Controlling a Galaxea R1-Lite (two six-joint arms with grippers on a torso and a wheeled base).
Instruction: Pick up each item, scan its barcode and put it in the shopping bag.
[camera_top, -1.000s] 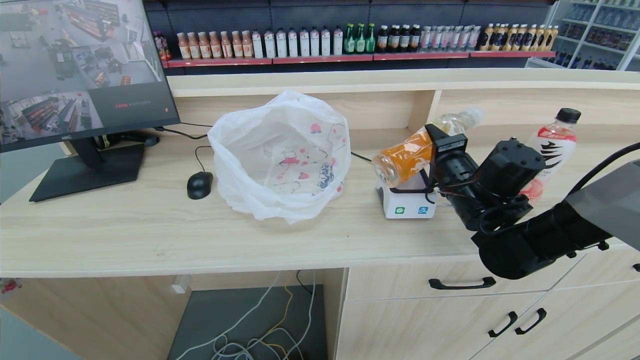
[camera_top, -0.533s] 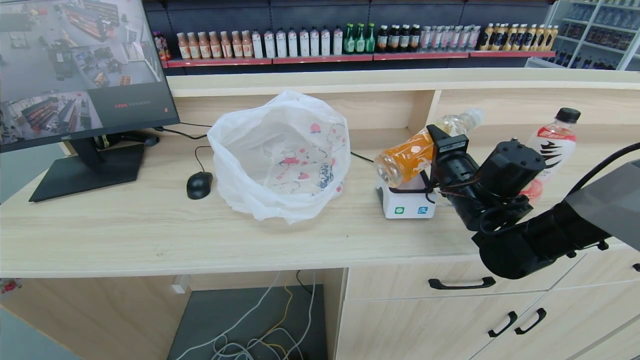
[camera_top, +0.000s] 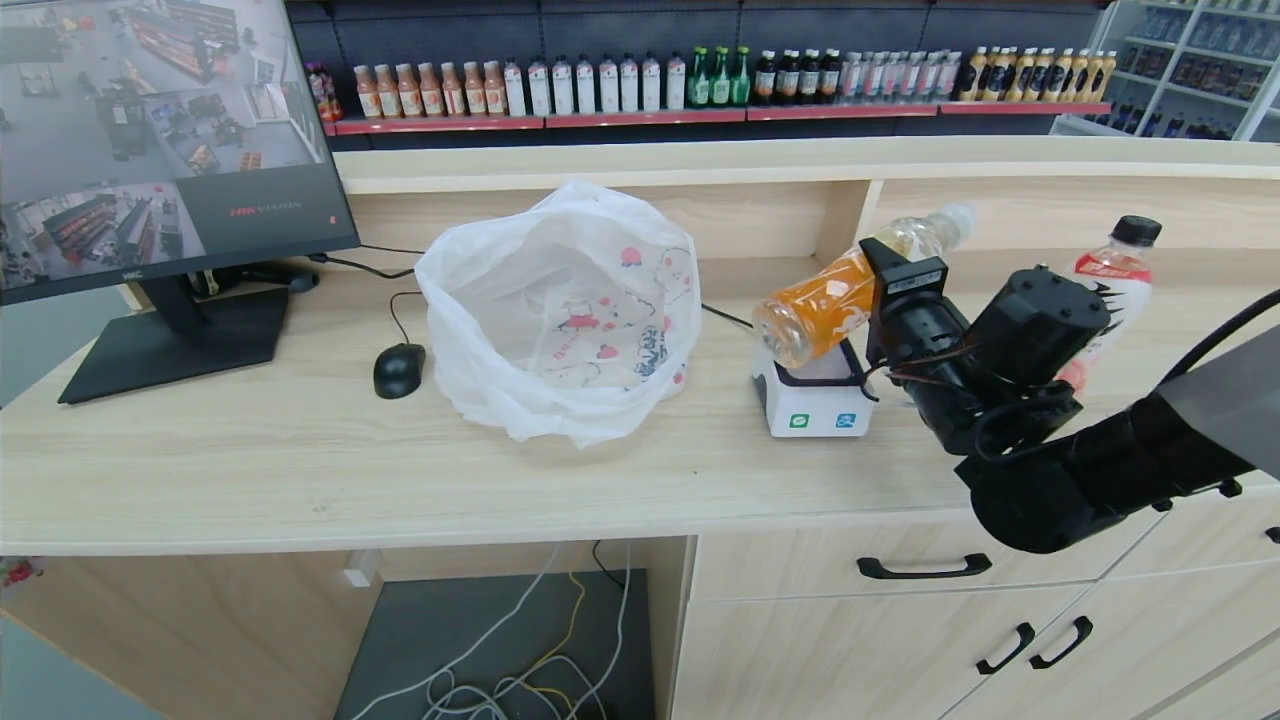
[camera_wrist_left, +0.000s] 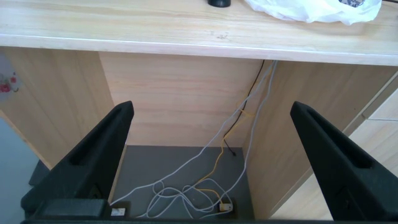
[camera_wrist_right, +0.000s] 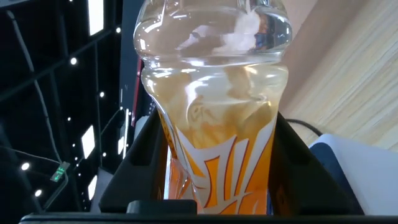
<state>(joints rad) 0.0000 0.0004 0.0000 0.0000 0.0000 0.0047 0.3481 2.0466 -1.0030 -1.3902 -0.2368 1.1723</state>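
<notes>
Right gripper (camera_top: 873, 290) clamped on orange bottle (camera_top: 812, 310) just above scanner (camera_top: 812, 408); I want the barcode facing it squarely.

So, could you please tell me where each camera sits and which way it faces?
Head view: on the robot's head, facing forward and down at the light wooden counter, white plastic shopping bag and white scanner box; the right gripper holds the orange drink bottle.
Left wrist view: on the left wrist, facing loose cables under the counter; left gripper, jaws wide apart.
Right wrist view: on the right wrist, facing along the clamped bottle.
Shared: head and right wrist views both show bottle and scanner.
</notes>
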